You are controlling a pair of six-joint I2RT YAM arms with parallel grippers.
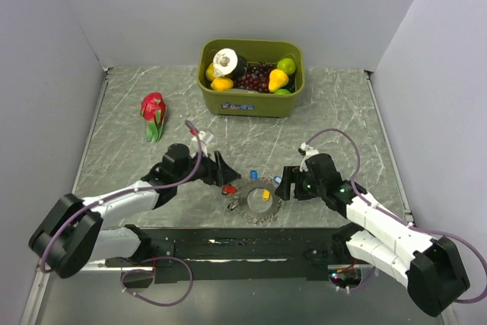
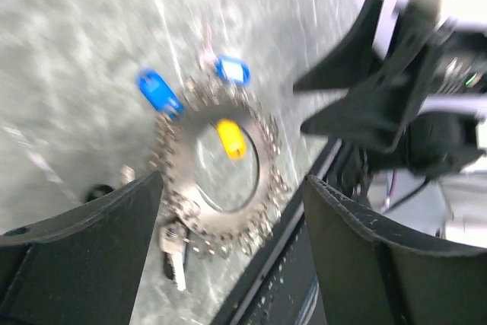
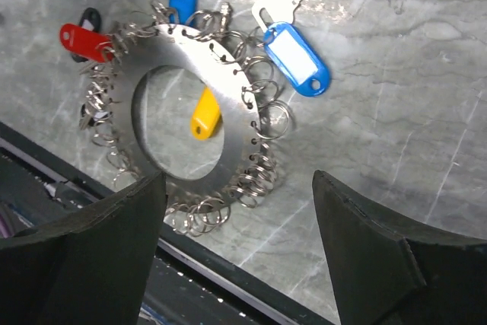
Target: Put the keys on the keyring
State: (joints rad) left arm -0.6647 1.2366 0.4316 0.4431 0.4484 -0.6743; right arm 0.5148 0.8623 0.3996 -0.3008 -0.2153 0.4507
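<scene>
Keyring [image 3: 236,104] lies between left hand [image 2: 232,184] and right hand [image 3: 237,180], both spread wide, seemingly empty.

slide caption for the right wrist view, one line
Open right gripper facing the keyring, yellow tag in its hole, blue-tagged key at its edge

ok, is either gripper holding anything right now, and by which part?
Nothing is held. The left gripper and the right gripper both stand open by the keyring, which lies flat and ungripped.
</scene>
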